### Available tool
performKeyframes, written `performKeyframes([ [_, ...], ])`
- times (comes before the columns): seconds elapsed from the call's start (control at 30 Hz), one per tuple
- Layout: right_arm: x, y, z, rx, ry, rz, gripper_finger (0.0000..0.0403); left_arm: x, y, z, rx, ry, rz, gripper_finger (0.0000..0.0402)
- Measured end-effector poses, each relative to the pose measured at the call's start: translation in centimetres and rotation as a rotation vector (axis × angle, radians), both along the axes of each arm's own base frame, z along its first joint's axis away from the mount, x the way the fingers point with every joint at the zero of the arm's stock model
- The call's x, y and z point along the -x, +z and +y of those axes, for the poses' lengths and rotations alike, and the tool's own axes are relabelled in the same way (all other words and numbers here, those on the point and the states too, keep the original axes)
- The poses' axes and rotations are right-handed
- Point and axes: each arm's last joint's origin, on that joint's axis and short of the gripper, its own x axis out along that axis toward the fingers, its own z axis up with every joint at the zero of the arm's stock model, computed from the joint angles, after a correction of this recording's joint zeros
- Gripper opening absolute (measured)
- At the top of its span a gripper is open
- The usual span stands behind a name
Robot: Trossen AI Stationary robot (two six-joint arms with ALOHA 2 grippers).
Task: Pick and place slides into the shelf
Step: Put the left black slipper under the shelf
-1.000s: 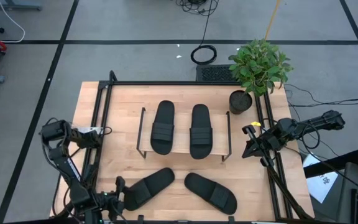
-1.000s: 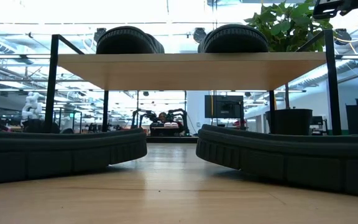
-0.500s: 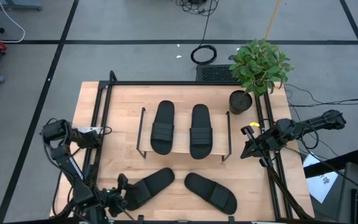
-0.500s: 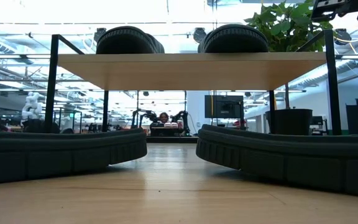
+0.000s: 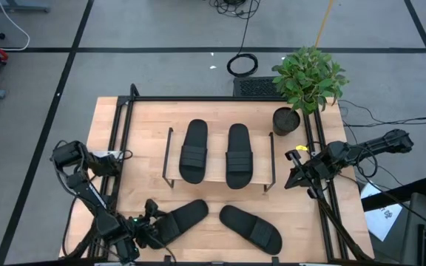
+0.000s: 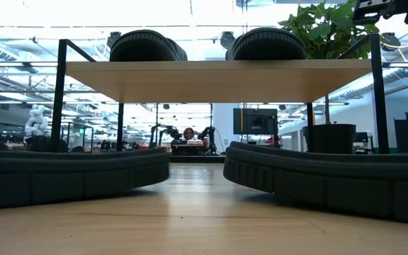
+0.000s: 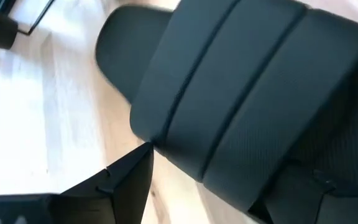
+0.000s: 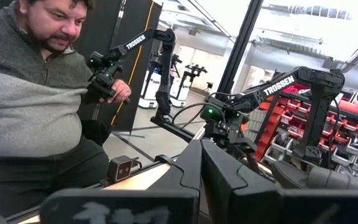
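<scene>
Two black slides lie side by side on the shelf's wood top. Two more rest soles down on the table in front of it, the left slide angled and the right slide beside it. My left gripper is at the left slide's near-left end, open. In the left wrist view its fingers stand on either side of the slide's ribbed strap. My right gripper hangs shut and raised over the table's right edge, holding nothing. My left gripper comes slanting down from the table's near-left corner, one finger on each side of the left slide's strap. Whether the fingers touch the slide I cannot tell. The slide lies flat on the table.
A potted plant stands at the far right corner. Black frame rails run along the table's left and right sides. The space under the shelf is open. A person sits beyond the table.
My left gripper has moved toward the table's right and far edges and a little down, onto the left slide's near-left end, rolling slightly. Its fingers stay open.
</scene>
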Motion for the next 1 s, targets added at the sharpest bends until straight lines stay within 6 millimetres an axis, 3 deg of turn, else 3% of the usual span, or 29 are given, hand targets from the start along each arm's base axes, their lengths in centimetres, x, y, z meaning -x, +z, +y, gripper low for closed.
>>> performKeyframes([
  [0.1, -0.1, -0.1, 0.0, 0.002, 0.0, 0.006, 0.0, -0.9, 0.0, 0.2, 0.04, 0.034, -0.008, 0.0264],
  [0.17, -0.1, -0.1, 0.0, 0.005, 0.0, 0.007, 0.0, -1.4, 0.0, 0.4, 0.074, 0.052, 0.004, 0.0241],
  [0.27, -0.1, -0.1, 0.0, 0.009, -0.001, 0.006, 0.0, -2.1, 0.0, 0.6, 0.105, 0.058, 0.029, 0.0163],
  [0.37, -0.1, -0.1, 0.0, 0.019, -0.002, 0.003, 0.0, -2.4, 0.1, 0.8, 0.12, 0.063, 0.053, 0.0057],
  [0.43, -0.2, -0.2, 0.0, 0.023, -0.003, 0.003, 0.0, -2.7, 0.0, 1.1, 0.139, 0.069, 0.087, 0.0019],
  [0.63, -0.3, -0.3, 0.1, 0.039, -0.004, 0.007, 0.0, -3.5, 0.1, 1.3, 0.249, 0.14, 0.112, 0.0028],
  [0.8, -0.4, -0.4, 0.1, 0.05, -0.006, 0.007, 0.0, -3.9, 0.4, 1.1, 0.268, 0.148, 0.099, 0.0006],
  [1.0, -0.4, -0.4, 0.1, 0.05, -0.003, 0.006, 0.0, -3.6, 3.0, -0.9, 0.198, 0.147, -0.051, 0.0002],
])
